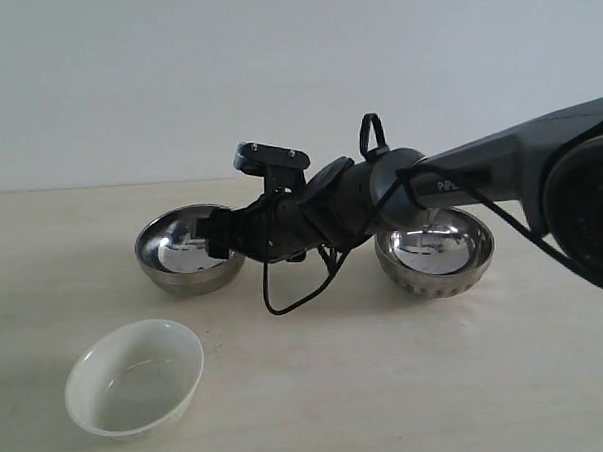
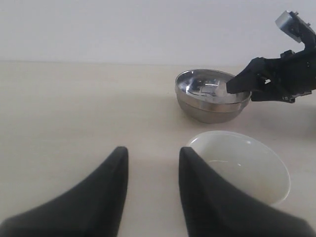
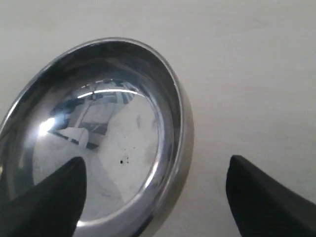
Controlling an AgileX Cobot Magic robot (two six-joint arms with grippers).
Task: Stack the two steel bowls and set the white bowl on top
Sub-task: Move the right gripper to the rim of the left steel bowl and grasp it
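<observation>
Steel bowls: the left steel bowl [image 1: 188, 253] and right steel bowl [image 1: 435, 252] were set well apart on the bench [image 1: 388, 382].
White bowl [image 1: 135, 378]: placed in front of the left steel bowl.
Right pincer [image 3: 155, 165]: spread astride the left steel bowl's rim.
Left pincer [image 2: 153, 153]: held spread beside the white bowl.

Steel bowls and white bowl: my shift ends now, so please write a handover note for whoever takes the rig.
Right claw: open, straddling the rim of the left steel bowl (exterior view), not closed on it.
Left claw: open, empty, near the white bowl.
Right steel bowl and the other two bowls all sit apart on the table.
Done: nothing stacked.
Left: stack the steel bowls, then set the white bowl on top.
</observation>
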